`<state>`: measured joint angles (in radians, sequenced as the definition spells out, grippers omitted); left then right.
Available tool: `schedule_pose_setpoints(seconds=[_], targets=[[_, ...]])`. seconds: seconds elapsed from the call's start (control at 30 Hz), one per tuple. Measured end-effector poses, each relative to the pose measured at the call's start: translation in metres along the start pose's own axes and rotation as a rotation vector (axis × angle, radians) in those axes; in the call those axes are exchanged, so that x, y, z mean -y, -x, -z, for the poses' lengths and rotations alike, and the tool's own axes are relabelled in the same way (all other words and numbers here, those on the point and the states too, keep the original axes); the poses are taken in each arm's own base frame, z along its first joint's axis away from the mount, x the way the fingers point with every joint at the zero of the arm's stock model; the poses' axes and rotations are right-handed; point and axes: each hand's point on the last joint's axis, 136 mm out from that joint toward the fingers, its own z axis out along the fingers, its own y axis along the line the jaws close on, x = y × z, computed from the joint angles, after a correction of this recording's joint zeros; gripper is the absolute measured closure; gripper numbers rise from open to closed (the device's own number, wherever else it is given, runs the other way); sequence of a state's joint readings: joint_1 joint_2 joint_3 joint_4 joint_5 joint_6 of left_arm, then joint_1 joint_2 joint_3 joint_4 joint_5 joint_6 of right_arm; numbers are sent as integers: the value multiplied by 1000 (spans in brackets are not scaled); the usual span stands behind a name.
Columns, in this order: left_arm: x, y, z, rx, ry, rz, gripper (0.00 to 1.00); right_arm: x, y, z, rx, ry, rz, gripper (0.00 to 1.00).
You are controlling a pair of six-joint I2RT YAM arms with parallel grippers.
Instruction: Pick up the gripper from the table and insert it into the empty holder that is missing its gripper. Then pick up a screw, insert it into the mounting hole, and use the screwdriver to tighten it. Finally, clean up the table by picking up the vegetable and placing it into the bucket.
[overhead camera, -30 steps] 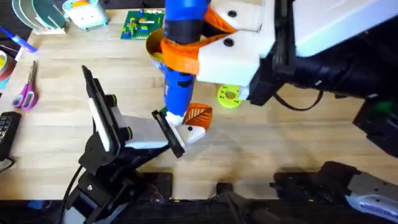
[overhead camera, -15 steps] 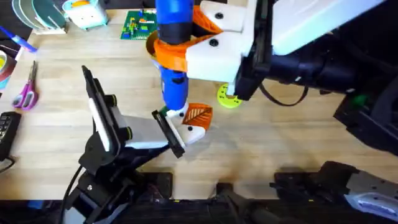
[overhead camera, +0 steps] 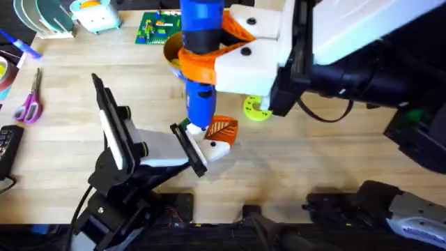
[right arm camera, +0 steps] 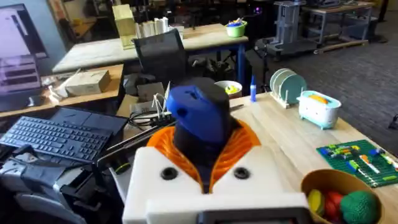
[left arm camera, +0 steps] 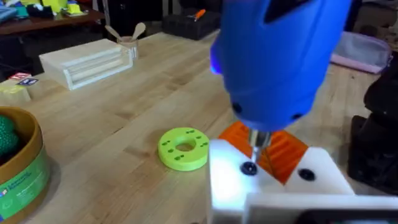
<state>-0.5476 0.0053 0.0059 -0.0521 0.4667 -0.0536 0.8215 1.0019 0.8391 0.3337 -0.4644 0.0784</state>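
My right gripper (overhead camera: 202, 59), white fingers with orange pads (right arm camera: 239, 144), is shut on the blue screwdriver (overhead camera: 200, 90) and holds it upright. The screwdriver's tip (left arm camera: 256, 140) rests on a dark screw (left arm camera: 249, 168) in the white holder (left arm camera: 273, 186). The orange ribbed gripper (overhead camera: 221, 128) sits in that holder (overhead camera: 217, 148). My black left gripper (overhead camera: 188, 148) has the holder as its own finger mount. The bucket (overhead camera: 171, 50) stands behind the screwdriver with rounded toys inside (right arm camera: 357, 205). The vegetable is out of view.
A lime-green disc (overhead camera: 256, 108) lies just right of the holder. Purple scissors (overhead camera: 29, 104) lie at the far left, and a green circuit board (overhead camera: 160, 28) sits at the back. A black device (overhead camera: 7, 146) rests at the left edge.
The right arm and screwdriver top swayed slightly left, then back right. The tip stayed at the holder. The left arm has not moved.
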Motion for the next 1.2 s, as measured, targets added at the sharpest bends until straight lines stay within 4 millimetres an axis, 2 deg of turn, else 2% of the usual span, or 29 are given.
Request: schedule_pose_setpoints(seconds=[1.2], targets=[[-1, 0, 0, -1, 8, 4, 985, 8, -15, -6, -41, -15, -22, 977]])
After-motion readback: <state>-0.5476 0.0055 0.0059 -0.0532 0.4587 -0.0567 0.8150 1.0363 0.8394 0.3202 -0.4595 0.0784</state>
